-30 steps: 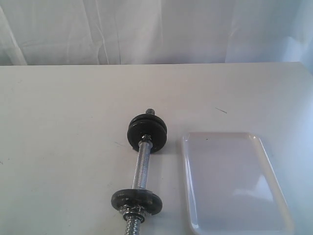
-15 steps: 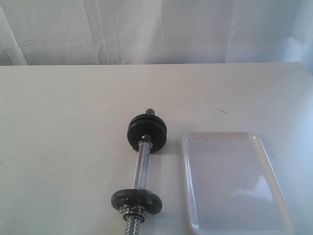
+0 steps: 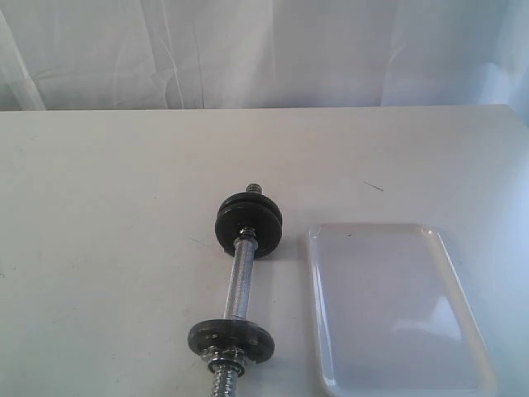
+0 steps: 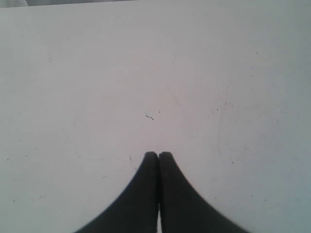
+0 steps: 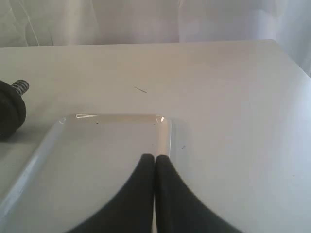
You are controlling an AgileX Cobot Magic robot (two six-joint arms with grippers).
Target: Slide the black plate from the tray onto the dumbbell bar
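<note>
The dumbbell bar (image 3: 238, 285) lies on the white table, left of the tray (image 3: 397, 314). A flat black plate (image 3: 230, 339) sits on the bar just inside a chrome collar at its near threaded end. Thicker black discs (image 3: 249, 223) sit at the far end, also seen in the right wrist view (image 5: 9, 114). Nothing lies in the tray (image 5: 97, 160). My right gripper (image 5: 155, 157) is shut and empty, pointing out over the tray. Above bare table, my left gripper (image 4: 158, 154) is shut and empty. Neither gripper shows in the exterior view.
A white curtain (image 3: 264, 50) hangs behind the table's far edge. A small dark scratch (image 3: 374, 187) marks the table beyond the tray. The table (image 3: 99, 248) shows bare surface left of the bar.
</note>
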